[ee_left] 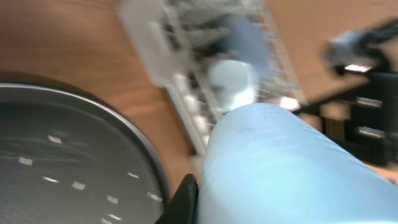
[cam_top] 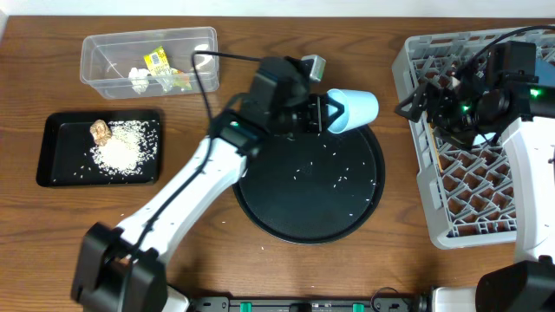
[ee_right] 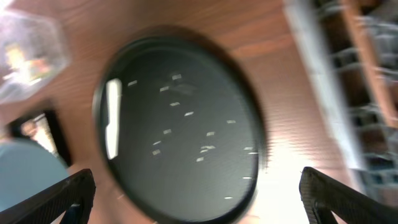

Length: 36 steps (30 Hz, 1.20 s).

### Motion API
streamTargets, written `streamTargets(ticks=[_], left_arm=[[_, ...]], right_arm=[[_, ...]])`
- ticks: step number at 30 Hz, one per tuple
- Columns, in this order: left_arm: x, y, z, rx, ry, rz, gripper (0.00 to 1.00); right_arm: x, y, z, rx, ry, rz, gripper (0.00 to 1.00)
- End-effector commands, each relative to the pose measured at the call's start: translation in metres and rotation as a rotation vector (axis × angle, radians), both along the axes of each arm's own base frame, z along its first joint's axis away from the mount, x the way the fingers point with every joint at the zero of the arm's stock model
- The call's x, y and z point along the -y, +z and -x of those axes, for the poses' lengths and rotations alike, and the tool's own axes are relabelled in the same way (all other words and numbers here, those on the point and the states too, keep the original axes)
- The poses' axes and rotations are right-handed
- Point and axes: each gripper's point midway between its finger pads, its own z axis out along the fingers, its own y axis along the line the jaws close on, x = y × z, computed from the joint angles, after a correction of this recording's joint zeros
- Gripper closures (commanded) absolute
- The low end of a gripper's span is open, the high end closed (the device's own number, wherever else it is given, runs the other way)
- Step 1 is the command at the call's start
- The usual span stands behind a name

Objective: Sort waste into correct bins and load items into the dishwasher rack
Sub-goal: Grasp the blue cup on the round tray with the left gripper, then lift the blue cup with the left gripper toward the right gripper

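Light-blue cup [ee_left: 286, 168] fills the left wrist view, clenched at one end by the left fingers [ee_left: 185, 199]. It is held sideways over the upper-right edge of the round black tray [cam_top: 286, 217]. Right fingers [ee_right: 59, 196] are spread wide, grasping nothing, above the dishwasher rack [cam_top: 422, 173], which sits right of the tray. Tray carries loose rice grains [cam_top: 334, 178]. Step, likely: loading the cup. Next move calls for a carry rightward off the tray into a free rack cell, keeping clear of the right arm.
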Motion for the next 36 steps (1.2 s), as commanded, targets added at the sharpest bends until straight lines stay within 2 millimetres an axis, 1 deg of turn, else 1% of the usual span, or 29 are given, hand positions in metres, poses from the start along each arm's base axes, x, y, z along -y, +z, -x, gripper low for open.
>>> streamTargets(ticks=[1, 5, 7, 9, 10, 13, 16, 19, 23, 26, 29, 33, 36], left_arm=[[-0.010, 0.030, 0.020, -0.144, -0.134, 0.164, 0.94], [-0.030, 0.045, 0.028, -0.267, -0.218, 0.274, 0.94], [-0.039, 0.051, 0.027, -0.299, -0.228, 0.307, 0.94], [-0.043, 0.061, 0.026, -0.317, -0.243, 0.345, 0.94], [-0.044, 0.067, 0.026, -0.313, -0.259, 0.363, 0.94], [-0.042, 0.090, 0.028, -0.272, -0.315, 0.417, 0.94], [-0.040, 0.103, 0.024, -0.241, -0.306, 0.442, 0.94], [-0.040, 0.106, 0.018, -0.247, -0.272, 0.453, 0.94], [-0.040, 0.106, 0.013, -0.242, -0.240, 0.455, 0.94], [-0.039, 0.105, 0.001, -0.224, -0.170, 0.455, 0.94], [-0.036, 0.103, -0.006, -0.212, -0.125, 0.454, 0.94], [-0.028, 0.097, -0.013, -0.212, -0.081, 0.448, 0.94], [-0.023, 0.091, -0.015, -0.227, -0.083, 0.445, 0.94]], right_arm=[[-0.043, 0.031, 0.003, 0.097, 0.175, -0.280, 0.01], [-0.061, 0.076, 0.003, 0.213, 0.263, -0.553, 0.01], [-0.067, 0.100, 0.007, 0.263, 0.312, -0.684, 0.01], [-0.070, 0.112, 0.009, 0.278, 0.337, -0.752, 0.01], [-0.071, 0.115, 0.010, 0.276, 0.341, -0.771, 0.01], [-0.074, 0.127, 0.012, 0.283, 0.365, -0.834, 0.01], [-0.077, 0.144, 0.016, 0.269, 0.398, -0.929, 0.01], [-0.079, 0.148, 0.011, 0.196, 0.362, -0.957, 0.01], [-0.079, 0.153, 0.007, 0.162, 0.346, -0.970, 0.01], [-0.083, 0.154, 0.007, 0.142, 0.348, -0.977, 0.01], [-0.088, 0.155, 0.007, 0.143, 0.366, -0.975, 0.01], [-0.097, 0.154, 0.007, 0.129, 0.372, -0.962, 0.01], [-0.102, 0.154, 0.006, 0.121, 0.376, -0.958, 0.01]])
